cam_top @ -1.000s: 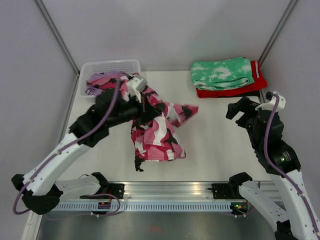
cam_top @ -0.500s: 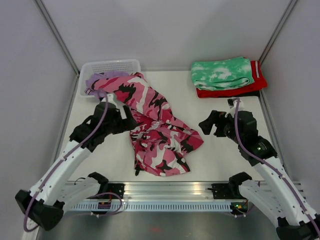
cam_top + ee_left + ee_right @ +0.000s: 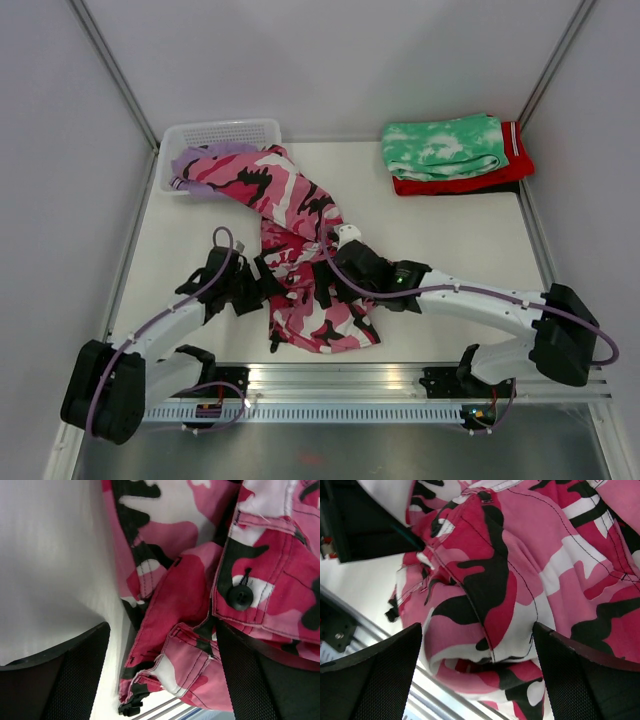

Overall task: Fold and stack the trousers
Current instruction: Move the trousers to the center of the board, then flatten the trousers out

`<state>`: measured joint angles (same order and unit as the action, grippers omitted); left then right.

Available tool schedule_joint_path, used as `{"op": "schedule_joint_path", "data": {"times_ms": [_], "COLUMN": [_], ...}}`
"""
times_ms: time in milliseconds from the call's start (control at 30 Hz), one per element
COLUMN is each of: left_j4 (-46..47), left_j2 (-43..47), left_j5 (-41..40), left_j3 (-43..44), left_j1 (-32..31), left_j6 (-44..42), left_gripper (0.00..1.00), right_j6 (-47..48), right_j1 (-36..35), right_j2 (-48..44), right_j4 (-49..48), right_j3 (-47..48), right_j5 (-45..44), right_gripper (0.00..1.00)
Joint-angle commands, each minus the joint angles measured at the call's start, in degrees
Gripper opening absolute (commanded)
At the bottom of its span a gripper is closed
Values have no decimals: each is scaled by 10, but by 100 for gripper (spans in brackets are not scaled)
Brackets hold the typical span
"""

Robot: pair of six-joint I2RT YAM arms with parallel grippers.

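The pink, white and black camouflage trousers (image 3: 305,260) lie crumpled on the table, running from the basket down to the front edge. The lilac trousers (image 3: 190,160) show under them at the basket. My left gripper (image 3: 264,290) is low at the camouflage pair's left edge. In the left wrist view the left gripper (image 3: 162,675) stands open with the hem end of a leg between its spread fingers. My right gripper (image 3: 325,288) hovers over the same pair from the right. Seen from the right wrist, the right gripper (image 3: 477,672) is open above a folded hem.
A white basket (image 3: 222,132) sits at the back left. A green-and-white tie-dye garment (image 3: 440,145) lies folded on a red one (image 3: 505,172) at the back right. The aluminium rail (image 3: 340,385) runs along the front edge, close to the trousers' hem.
My left gripper opened and let the camouflage trousers fall flat, then dropped toward the front. My right arm swung from the right side across to the trousers.
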<state>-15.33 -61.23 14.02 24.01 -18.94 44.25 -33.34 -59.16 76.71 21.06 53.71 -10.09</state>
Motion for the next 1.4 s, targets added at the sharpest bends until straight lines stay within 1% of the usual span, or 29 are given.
{"op": "schedule_joint_path", "data": {"times_ms": [0,133,200,233,267,333,367,433,467,500,567,600,633,667,733,767,800,833,900,967,1067,1100,1133,1200,1267,1333,1367], "left_j4": [131,145,145,150,150,173,172,171,175,178,188,194,195,196,200,204,229,242,277,282,255,246,234,232,260,296,314], "left_j2": [37,88,105,107,110,113,114,114,113,113,120,124,136,141,150,149,147,139,129,119,105,97,89,58,39,0,-19], "left_j5": [65,56,48,48,54,61,55,44,47,52,76,81,83,81,84,92,104,135,167,183,145,111,99,73,61,68,73], "left_j3": [-35,-75,-82,-90,-94,-106,-109,-111,-110,-109,-106,-106,-106,-107,-107,-107,-107,-107,-104,-94,-78,-66,-62,-50,-48,-44,-37], "left_j1": [1,1,0,1,1,1,1,0,0,1,1,1,1,1,1,1,0,0,-6,-18,-58,-75,-80,-82,-82,-82,-82], "left_j6": [38,20,16,15,15,15,13,3,0,-3,-9,-9,-10,-12,-15,-15,-15,-14,-13,-16,-40,-50,-56,-69,-74,-79,-80], "left_gripper": [91,89,87,85,83,83,83,82,83,83,82,82,80,78,75,71,68,66,66,66,66,67,67,68,68,66,66], "right_j6": [-23,-6,-4,-7,-10,-20,-24,-28,-30,-35,-38,-44,-52,-59,-66,-66,-65,-65,-67,-79,-90,-90,-88,-90,-96,-106,-106], "right_j1": [-2,-2,-2,-2,-3,-2,-2,-1,0,2,3,4,6,10,11,11,11,11,11,11,11,11,11,11,11,11,11], "right_j2": [24,60,81,85,86,76,55,23,-19,-41,-87,-129,-148,-178,-201,-218,-225,-232,-244,-256,-267,-270,-273,-277,-284,-300,-309], "right_j4": [-36,-48,-50,-51,-51,-38,-24,-18,-19,-23,-56,-68,-85,-91,-106,-128,-139,-165,-191,-227,-251,-255,-258,-254,-234,-214,-208], "right_j3": [21,24,29,29,28,32,32,17,7,-4,-54,-74,-112,-129,-175,-188,-202,-226,-249,-280,-307,-315,-317,-319,-317,-324,-327], "right_j5": [-73,-73,-68,-68,-77,-105,-134,-161,-181,-187,-194,-196,-198,-200,-182,-171,-158,-131,-112,-106,-102,-99,-93,-78,-60,-51,-49], "right_gripper": [98,95,85,72,37,7,0,0,0,0,0,0,0,0,0,0,0,0,0,0,0,0,4,6,7,8,10]}}
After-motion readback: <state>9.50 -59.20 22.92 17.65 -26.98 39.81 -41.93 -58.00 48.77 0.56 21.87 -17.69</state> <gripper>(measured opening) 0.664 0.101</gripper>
